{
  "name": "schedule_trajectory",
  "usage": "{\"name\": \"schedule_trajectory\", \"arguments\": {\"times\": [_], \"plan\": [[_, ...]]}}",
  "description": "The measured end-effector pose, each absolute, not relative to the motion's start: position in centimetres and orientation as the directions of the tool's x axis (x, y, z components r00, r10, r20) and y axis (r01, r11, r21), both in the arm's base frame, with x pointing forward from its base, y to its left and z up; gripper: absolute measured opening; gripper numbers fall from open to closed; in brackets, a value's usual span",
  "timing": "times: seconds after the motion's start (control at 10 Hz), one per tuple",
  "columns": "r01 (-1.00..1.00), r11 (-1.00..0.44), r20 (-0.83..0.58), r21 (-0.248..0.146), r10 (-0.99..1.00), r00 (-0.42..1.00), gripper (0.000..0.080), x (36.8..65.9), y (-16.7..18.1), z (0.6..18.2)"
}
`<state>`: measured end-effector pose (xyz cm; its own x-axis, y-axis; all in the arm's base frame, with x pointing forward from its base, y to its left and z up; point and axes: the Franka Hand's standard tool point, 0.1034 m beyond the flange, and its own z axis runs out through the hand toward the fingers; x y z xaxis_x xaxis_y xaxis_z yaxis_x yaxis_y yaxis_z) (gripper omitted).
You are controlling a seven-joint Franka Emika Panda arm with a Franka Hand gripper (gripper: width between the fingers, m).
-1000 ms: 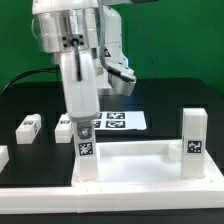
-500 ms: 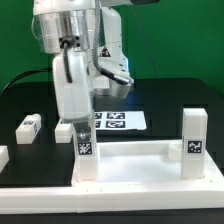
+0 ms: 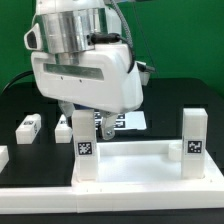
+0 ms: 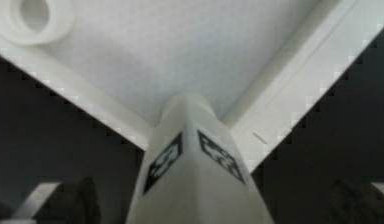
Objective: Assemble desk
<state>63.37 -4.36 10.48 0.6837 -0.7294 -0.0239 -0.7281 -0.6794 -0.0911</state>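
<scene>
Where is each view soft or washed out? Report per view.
Exterior view: the arm looms soft-edged, the tagged leg posts are crisp. Wrist view: the close leg post is out of focus, tags smeared; the tabletop is nearly featureless white.

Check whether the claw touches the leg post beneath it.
Apart. Wrist view shows dark gaps between the leg post and both fingers of the claw.

1. A flat matte black bench [image 3: 172, 105] lies under everything and reaches back to the far wall
2. A plain green backdrop wall [image 3: 190, 40] stands behind the bench's far edge
3. The marker board [image 3: 130, 120], thin, flat and white with black square tags, lies on the bench near mid-scene; only its end toward the exterior view's right shows
4. A long low white rail [image 3: 110, 200] runs along the bench's near edge, across the whole exterior view
</scene>
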Motion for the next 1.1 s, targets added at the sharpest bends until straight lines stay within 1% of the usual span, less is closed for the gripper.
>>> {"name": "schedule_trajectory", "arguments": {"times": [0.1,0.2,0.3,0.4,0.6,0.7,0.8,0.9,1.1], "plan": [[-0.702,-0.706,-0.021,-0.092,-0.704,0.710,0.0649,63.37,-4.36,10.47],[-0.559,-0.824,-0.003,-0.092,-0.561,0.828,0.0649,63.36,-4.66,10.48],[-0.369,-0.925,0.007,-0.092,-0.372,0.928,0.0649,63.32,-5.19,10.44],[-0.272,-0.958,-0.012,-0.090,-0.272,0.962,0.0649,63.24,-5.04,10.17],[-0.289,-0.953,-0.013,-0.089,-0.289,0.957,0.0649,63.24,-5.07,10.14],[-0.301,-0.950,-0.014,-0.089,-0.301,0.954,0.0561,63.23,-5.07,10.12],[-0.301,-0.949,-0.014,-0.089,-0.301,0.954,0.0377,63.23,-5.08,10.11],[-0.381,-0.920,-0.022,-0.087,-0.380,0.925,0.0287,63.22,-5.10,10.10],[-0.528,-0.845,-0.036,-0.083,-0.527,0.849,0.0287,63.22,-5.06,10.09]]}}
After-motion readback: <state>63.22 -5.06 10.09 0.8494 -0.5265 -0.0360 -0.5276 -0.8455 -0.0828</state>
